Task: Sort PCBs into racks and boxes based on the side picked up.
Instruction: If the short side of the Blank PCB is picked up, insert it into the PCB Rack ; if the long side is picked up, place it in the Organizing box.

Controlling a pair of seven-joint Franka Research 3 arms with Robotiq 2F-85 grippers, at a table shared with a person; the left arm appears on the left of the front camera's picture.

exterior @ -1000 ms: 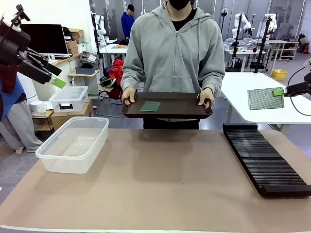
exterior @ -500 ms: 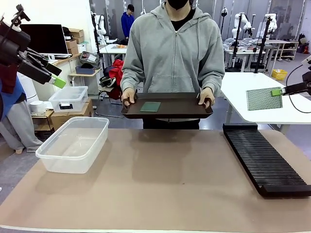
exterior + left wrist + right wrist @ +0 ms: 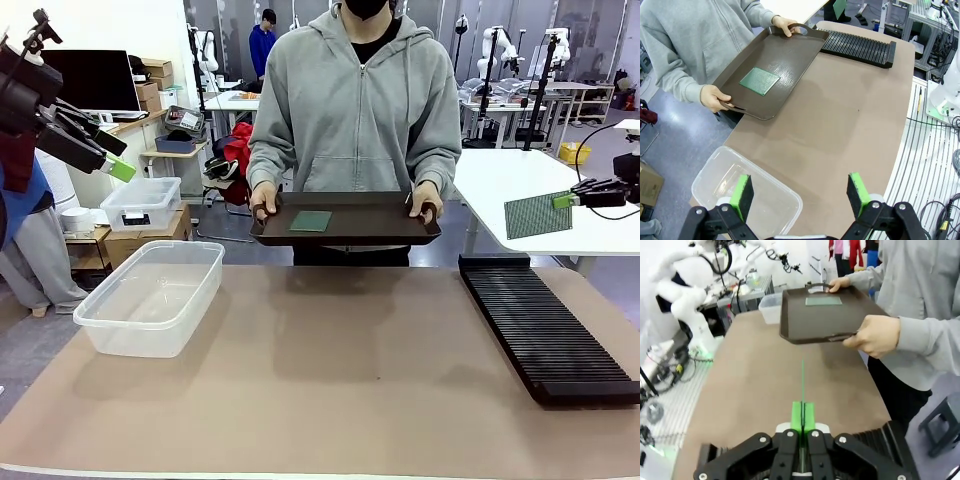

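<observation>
Brown table (image 3: 330, 380) in a busy lab, with white desks and benches behind.

Right gripper (image 3: 568, 199) raised off the table, above the rack (image 3: 545, 335), about midway along its length. Pads (image 3: 796, 415) pressed together on a PCB (image 3: 536, 214), pinched by one edge. Board sticking out from the fingertips, tilted, higher than the rack and clear of it. Edge-on in the right wrist view (image 3: 802, 385): a thin green line running straight out from between the pads.

Rack long, black and slotted, flat on the table, running from the far edge toward the near edge but stopping short of it.

Tray (image 3: 380, 215) left of the rack's far end, dark brown. Held level over the table's far edge by a person's hands (image 3: 265, 197), one on each handle. Second PCB (image 3: 310, 219) flat on the tray, on the half away from the rack. Touching neither hand, and well apart from the held board.

Tub (image 3: 150, 295) well left of the rack, across the table, clear plastic, standing on the tabletop.

Left gripper (image 3: 118, 167) farthest from the rack, raised beyond the tub. Jaws wide apart. In the left wrist view, pointed down (image 3: 802, 192) with a corner of the tub (image 3: 715, 170) beneath one green pad. Tray (image 3: 790, 55), second PCB (image 3: 759, 80) and rack (image 3: 857, 46) farther off.
</observation>
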